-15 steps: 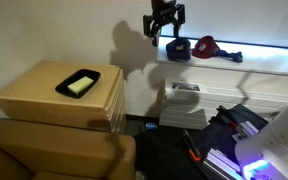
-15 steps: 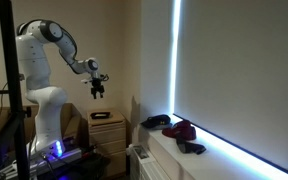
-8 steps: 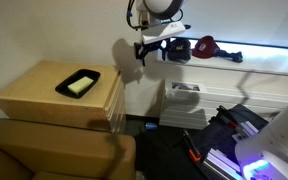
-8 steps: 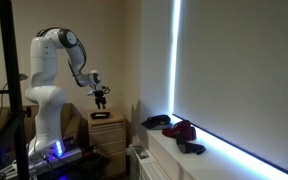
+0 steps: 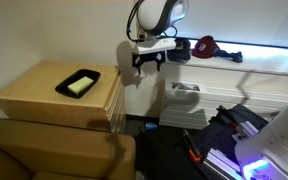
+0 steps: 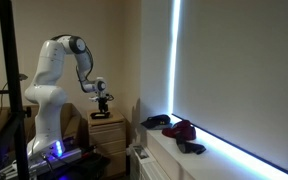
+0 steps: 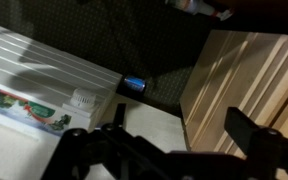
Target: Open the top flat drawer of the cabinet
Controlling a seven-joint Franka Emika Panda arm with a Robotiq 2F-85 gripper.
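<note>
The cabinet (image 5: 44,95) of light tan wood stands at the left, with stacked drawer fronts on its right side. The top flat drawer (image 5: 115,88) is the thin front just under the top, and it looks closed. My gripper (image 5: 149,62) hangs open and empty in the air, to the right of the cabinet and above its top. In an exterior view the gripper (image 6: 104,101) is just above the cabinet (image 6: 108,131). In the wrist view the gripper (image 7: 184,128) is open, and the drawer fronts (image 7: 249,75) show as tan bands on the right.
A black tray (image 5: 77,83) with a pale object lies on the cabinet top. A brown sofa (image 5: 54,150) stands in front. A white ledge (image 5: 234,68) holds caps. A white radiator is under the ledge, and a blue can (image 7: 134,83) is on the floor.
The arm has come down from high up toward the cabinet. The gripper is lower and closer to the drawer side, and it is still open and empty.
</note>
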